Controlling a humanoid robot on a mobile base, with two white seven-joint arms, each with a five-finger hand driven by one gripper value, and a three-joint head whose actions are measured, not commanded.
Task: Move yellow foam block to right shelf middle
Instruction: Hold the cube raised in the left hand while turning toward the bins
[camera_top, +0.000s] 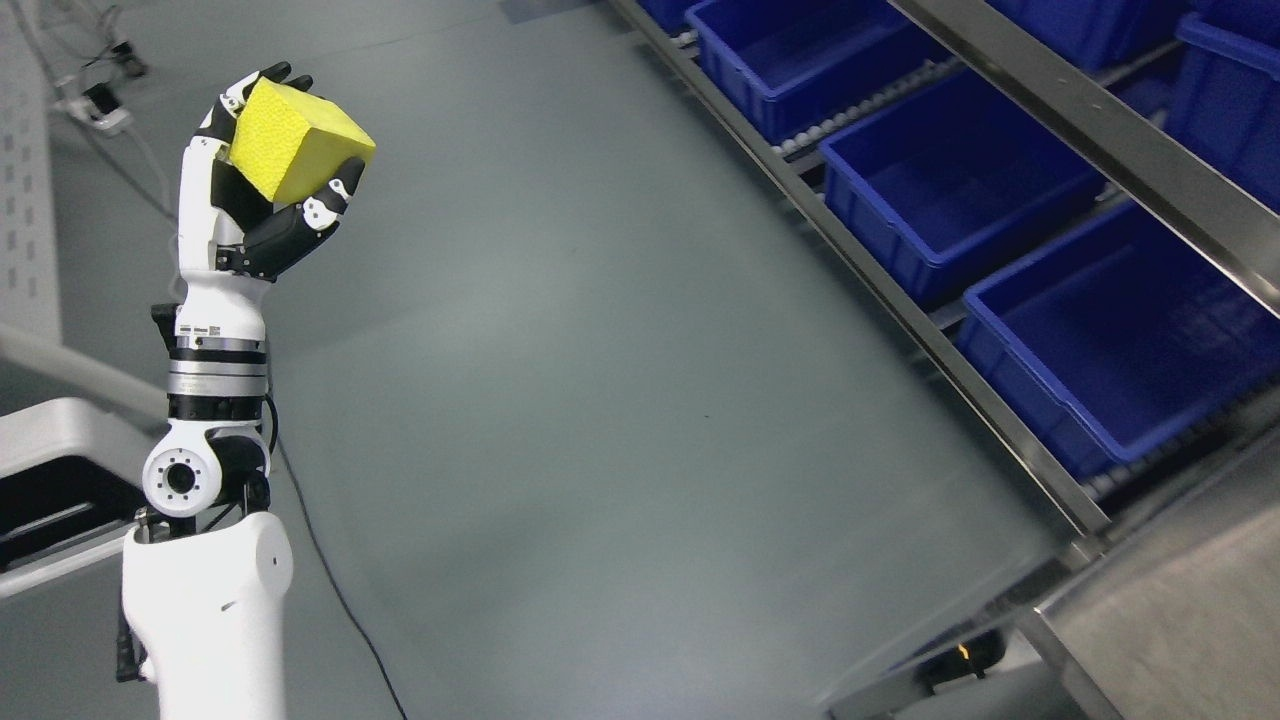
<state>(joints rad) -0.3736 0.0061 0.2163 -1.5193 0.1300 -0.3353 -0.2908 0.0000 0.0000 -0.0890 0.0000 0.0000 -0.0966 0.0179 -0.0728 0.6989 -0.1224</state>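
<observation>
While the left hand (262, 175) stands raised at the far left, its fingers (330, 200) curl around the yellow foam block (298, 140), held above the grey floor (560, 380), well apart from the blue bins (950, 190) on the right shelf (1090, 120).

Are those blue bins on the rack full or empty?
Empty, as far as visible: the blue bins show only bare blue floors. The yellow foam block sits in the left hand.

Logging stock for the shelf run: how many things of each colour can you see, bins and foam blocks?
Blue plastic bins on the shelf rack: 6 at least partly visible
Yellow foam block, in the left hand: 1
Total: 7
</observation>
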